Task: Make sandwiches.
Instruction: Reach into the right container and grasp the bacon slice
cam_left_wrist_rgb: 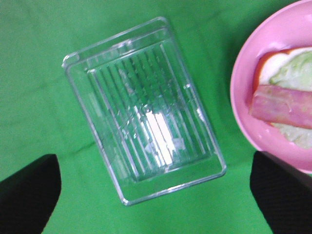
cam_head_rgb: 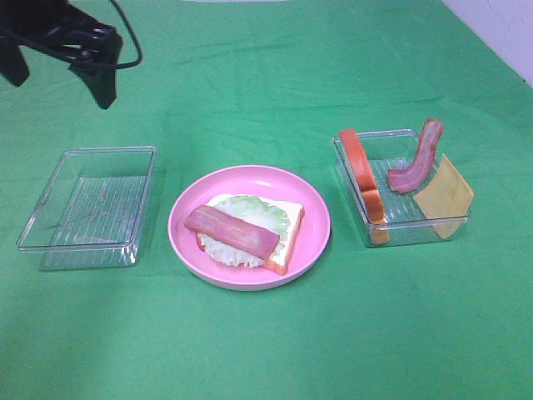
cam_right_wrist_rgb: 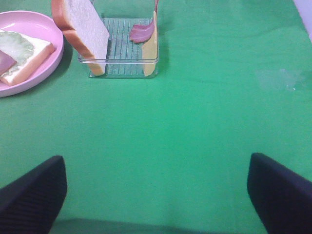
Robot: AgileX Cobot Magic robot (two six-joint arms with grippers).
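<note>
Two bacon strips [cam_head_rgb: 231,229] [cam_head_rgb: 420,158], two trays [cam_head_rgb: 96,204] [cam_head_rgb: 391,154]

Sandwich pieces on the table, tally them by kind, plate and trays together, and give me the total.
Bread slices: 2, one on the pink plate, one on edge in the right tray
Lettuce leaf: 1, on the plate
Bacon strips: 2, one on the plate, one in the right tray
Cheese square: 1, in the right tray
Total: 6

Sandwich [cam_head_rgb: 243,230] open from above — left tray [cam_head_rgb: 90,205], right tray [cam_head_rgb: 405,218] flank it.
</note>
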